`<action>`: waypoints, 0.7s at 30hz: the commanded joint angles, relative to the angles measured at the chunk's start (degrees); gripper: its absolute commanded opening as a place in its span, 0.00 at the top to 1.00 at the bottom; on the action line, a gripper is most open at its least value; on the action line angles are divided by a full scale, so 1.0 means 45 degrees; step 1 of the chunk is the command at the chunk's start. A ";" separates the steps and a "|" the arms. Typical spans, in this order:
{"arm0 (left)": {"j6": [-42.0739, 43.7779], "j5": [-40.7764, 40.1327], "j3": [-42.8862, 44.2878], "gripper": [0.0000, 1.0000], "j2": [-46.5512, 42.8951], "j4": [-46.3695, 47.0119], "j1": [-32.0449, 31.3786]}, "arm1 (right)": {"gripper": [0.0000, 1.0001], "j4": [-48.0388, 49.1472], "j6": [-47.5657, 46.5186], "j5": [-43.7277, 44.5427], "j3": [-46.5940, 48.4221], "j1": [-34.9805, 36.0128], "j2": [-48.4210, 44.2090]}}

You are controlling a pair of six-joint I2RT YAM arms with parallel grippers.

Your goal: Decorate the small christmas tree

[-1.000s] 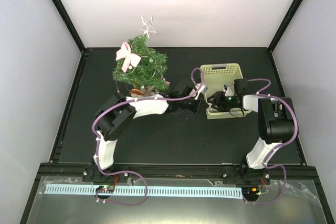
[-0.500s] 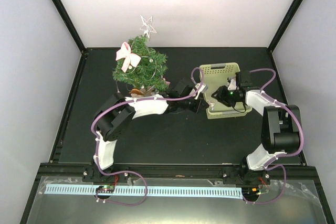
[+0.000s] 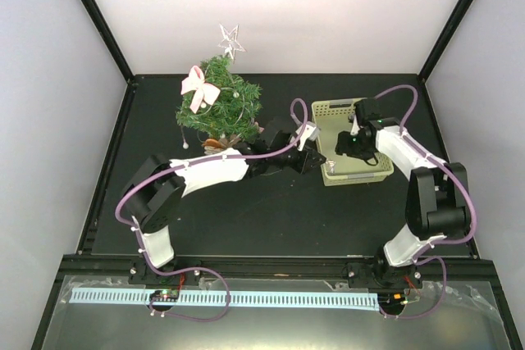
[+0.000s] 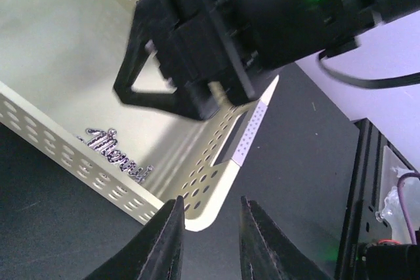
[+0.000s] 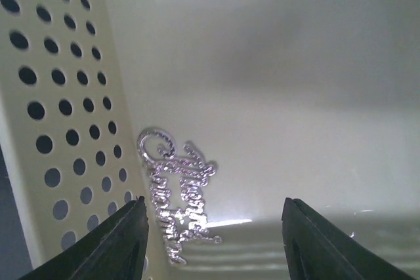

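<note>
The step in hand seems to be fetching a decoration. The right arm's fingers (image 5: pixel 118 247) hang apart and empty over a silver glitter script ornament (image 5: pixel 172 195), which lies flat in the pale green basket (image 3: pixel 365 175) beside its perforated wall. The left arm's fingers (image 4: pixel 167 247), a little apart and empty, wait at the basket's corner. The small christmas tree (image 3: pixel 220 106) stands at the far left of the tabletop (image 3: pixel 246 211), well apart. The next move likely calls for lowering and closing on the thin ornament.

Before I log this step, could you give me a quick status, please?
Right gripper open, inside basket over silver script ornament. Left gripper slightly open, empty, at basket corner. Small christmas tree upright behind left arm.
</note>
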 commanded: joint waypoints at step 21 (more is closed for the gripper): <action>0.0396 0.0384 -0.1282 0.74 -0.0871 0.0921 -0.0019 | 0.56 -0.1589 -0.0479 0.2515 0.2445 0.1244 0.3882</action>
